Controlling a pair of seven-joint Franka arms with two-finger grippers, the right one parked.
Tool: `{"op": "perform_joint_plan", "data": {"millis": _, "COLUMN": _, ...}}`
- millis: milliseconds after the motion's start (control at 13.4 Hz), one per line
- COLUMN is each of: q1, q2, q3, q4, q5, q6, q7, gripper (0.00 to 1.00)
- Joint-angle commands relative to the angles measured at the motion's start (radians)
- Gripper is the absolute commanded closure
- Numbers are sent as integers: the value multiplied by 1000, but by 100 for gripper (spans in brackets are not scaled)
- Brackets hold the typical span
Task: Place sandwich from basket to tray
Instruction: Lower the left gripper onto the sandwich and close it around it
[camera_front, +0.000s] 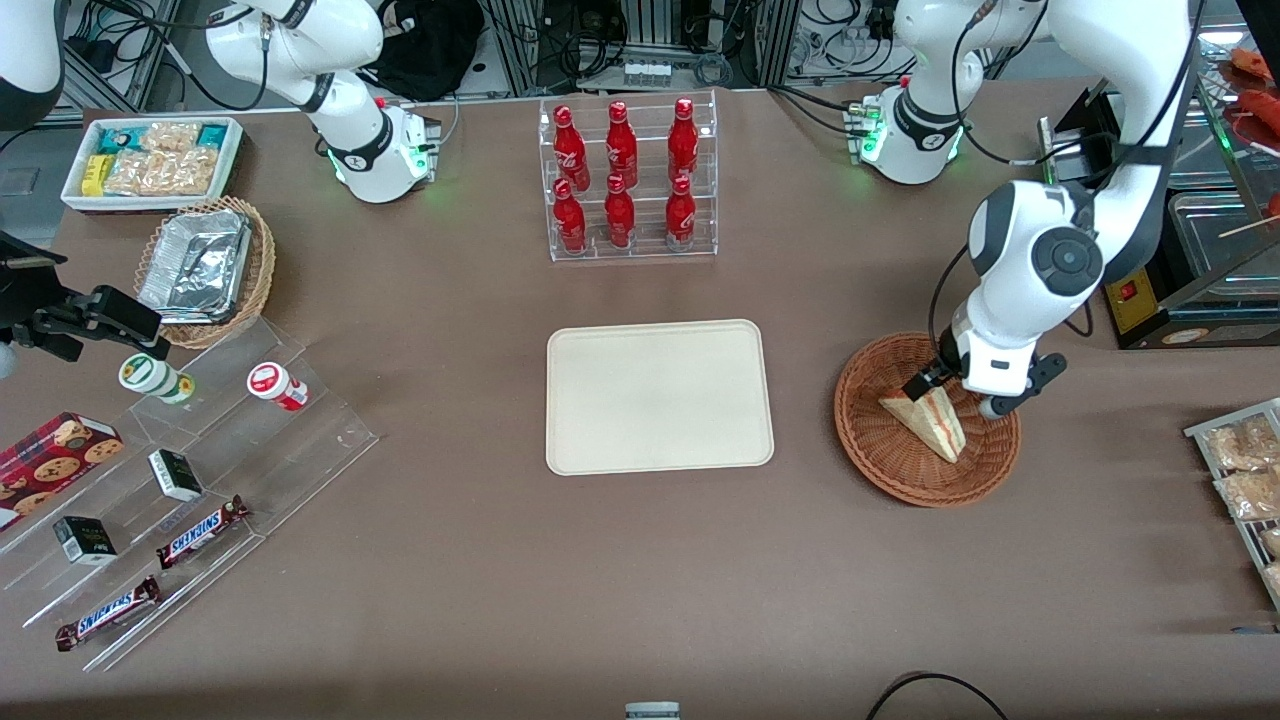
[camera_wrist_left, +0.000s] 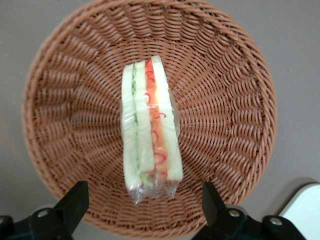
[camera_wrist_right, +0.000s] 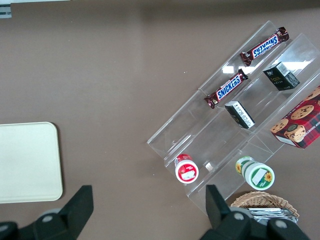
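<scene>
The sandwich (camera_front: 930, 418), a bread wedge in clear wrap with a red-orange and green filling stripe, lies in the reddish-brown woven basket (camera_front: 900, 480) toward the working arm's end of the table. In the left wrist view the sandwich (camera_wrist_left: 150, 130) lies across the middle of the basket (camera_wrist_left: 225, 100). My left gripper (camera_front: 952, 397) hangs low over the basket, open, with one finger on each side of the sandwich's end and touching nothing (camera_wrist_left: 145, 202). The cream tray (camera_front: 660, 395) lies bare at the table's middle, beside the basket; its corner shows in the left wrist view (camera_wrist_left: 307, 210).
A clear rack of red bottles (camera_front: 630, 180) stands farther from the front camera than the tray. A clear stepped stand with snack bars and jars (camera_front: 180, 470), a tan basket of foil containers (camera_front: 205, 270) and a white snack bin (camera_front: 150, 160) lie toward the parked arm's end. A black appliance (camera_front: 1150, 290) and packets (camera_front: 1240, 470) are near the basket.
</scene>
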Motion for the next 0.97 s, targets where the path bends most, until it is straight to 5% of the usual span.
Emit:
{"op": "perform_joint_plan", "data": {"millis": 0, "q1": 5, "q2": 33, "q3": -5, "q4": 4, "q5": 15, "q6": 39, "q7": -25, "gripper": 0}}
{"op": "perform_joint_plan", "data": {"millis": 372, "q1": 10, "q2": 111, "q3": 4, "q4": 32, "q5": 17, "q6": 100, "q7": -19, "gripper": 3}}
{"op": "perform_joint_plan", "data": {"millis": 446, "q1": 10, "q2": 115, "q3": 4, "q4": 38, "q5": 17, "q6": 100, "q7": -19, "gripper": 15}}
{"op": "perform_joint_plan", "data": {"millis": 669, "q1": 10, "q2": 125, "q3": 4, "q4": 47, "q5": 17, "q6": 100, "q7": -21, "gripper": 85}}
{"op": "perform_joint_plan", "data": {"millis": 744, "q1": 10, "q2": 125, "q3": 4, "q4": 47, "q5": 17, "q6": 100, "q7": -19, "gripper": 94}}
{"op": "perform_joint_plan", "data": {"millis": 893, "q1": 10, "q2": 125, "q3": 4, "q4": 61, "q5": 18, "q6": 94, "q7": -19, "gripper": 96}}
